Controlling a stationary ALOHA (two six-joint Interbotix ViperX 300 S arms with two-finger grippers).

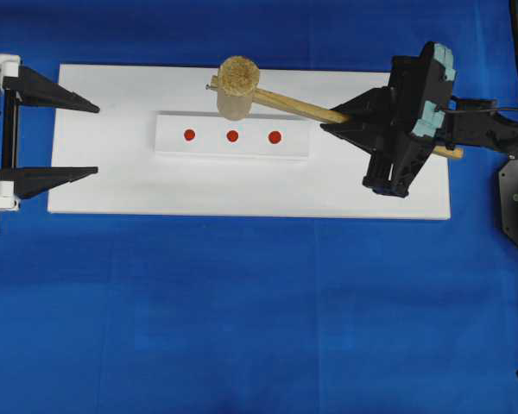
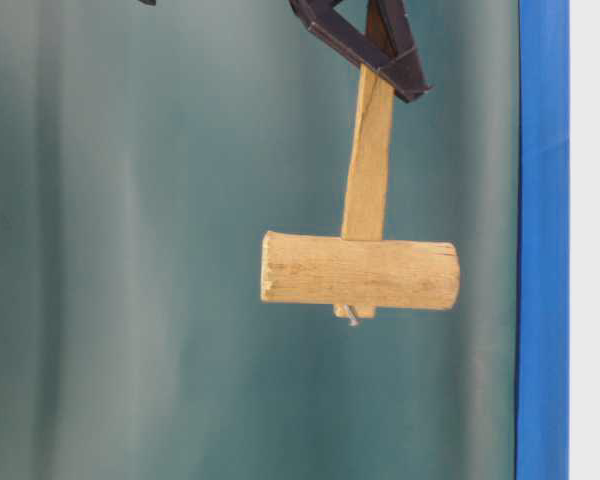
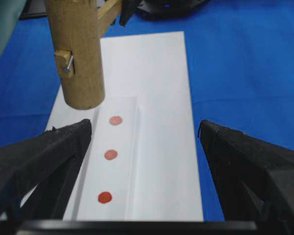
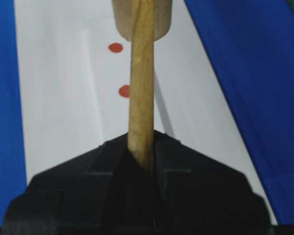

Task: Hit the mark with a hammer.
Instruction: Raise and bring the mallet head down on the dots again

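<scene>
The hammer, a light wooden mallet, hangs in the air with its thick head [image 1: 238, 86] over the back of the white board. Its long handle [image 1: 302, 108] runs right into my right gripper [image 1: 338, 121], which is shut on it. In the right wrist view the handle [image 4: 141, 88] leaves the closed jaws [image 4: 142, 147] and hides part of one red mark [image 4: 123, 91]. Three red marks [image 1: 189, 134] [image 1: 232, 135] [image 1: 274, 136] lie in a row on a raised white strip [image 1: 168, 145]. My left gripper [image 1: 97, 140] stands wide open at the board's left end, holding nothing.
The white board [image 1: 112, 190] lies on a blue cloth [image 1: 242, 310]. In the left wrist view the hammer head [image 3: 81, 54] floats above the board, left of the far mark [image 3: 116, 120]. The table-level view shows the head [image 2: 360, 272] hanging off the handle.
</scene>
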